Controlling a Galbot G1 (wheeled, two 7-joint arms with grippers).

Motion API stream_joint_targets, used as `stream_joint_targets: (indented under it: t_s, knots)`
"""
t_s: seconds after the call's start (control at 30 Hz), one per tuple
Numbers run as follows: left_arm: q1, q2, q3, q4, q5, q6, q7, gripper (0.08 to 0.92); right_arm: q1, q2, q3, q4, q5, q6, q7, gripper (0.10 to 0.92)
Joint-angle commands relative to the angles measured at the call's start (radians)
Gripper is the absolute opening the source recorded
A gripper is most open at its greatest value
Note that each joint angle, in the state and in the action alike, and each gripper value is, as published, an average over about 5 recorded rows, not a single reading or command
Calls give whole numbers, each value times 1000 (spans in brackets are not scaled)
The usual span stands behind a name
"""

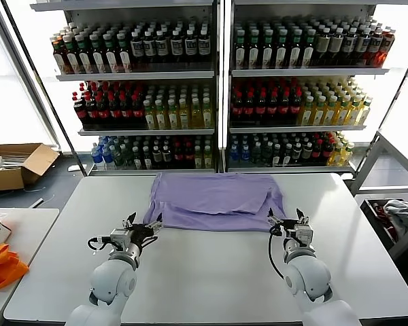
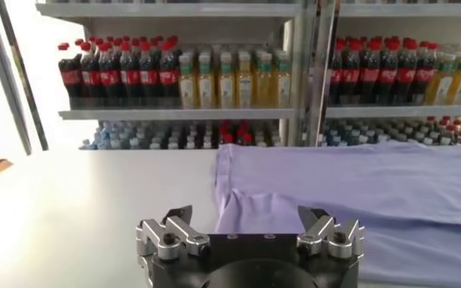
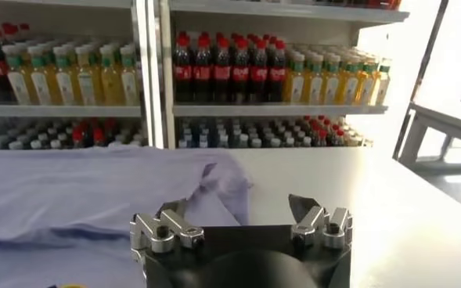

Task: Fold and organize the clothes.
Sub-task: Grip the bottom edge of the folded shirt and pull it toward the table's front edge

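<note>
The lavender T-shirt (image 1: 214, 200) lies spread on the far half of the white table (image 1: 211, 272), partly folded, with layers overlapping. My left gripper (image 1: 144, 227) is open just before the shirt's near left corner, holding nothing. My right gripper (image 1: 289, 221) is open just before the shirt's near right corner, holding nothing. In the left wrist view the shirt (image 2: 355, 196) lies ahead of the open left gripper (image 2: 246, 215). In the right wrist view the shirt (image 3: 97, 196) lies ahead and to one side of the open right gripper (image 3: 236, 207).
Shelves of bottled drinks (image 1: 217, 88) stand behind the table. An orange bag (image 1: 0, 261) sits on a side table at the left. A cardboard box (image 1: 13, 166) is on the floor at far left. A grey-white cloth bundle (image 1: 401, 214) lies at the right.
</note>
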Motion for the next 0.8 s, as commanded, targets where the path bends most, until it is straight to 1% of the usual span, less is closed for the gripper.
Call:
stream_joint_targets:
  t_s: [0.03,0.5,0.8]
  knots:
    - [-7,17,-7,-5,-50,61,-14,823,-48,-28,14,32,45,-35,19,823]
    - [-43,27,15,69,-49,63,11,822,-22,4,-13,-36,12,-56,29,823]
    - [-80,12,25,132,-51,51,7,822,4,19,-35,-66,-13,-56,29,818]
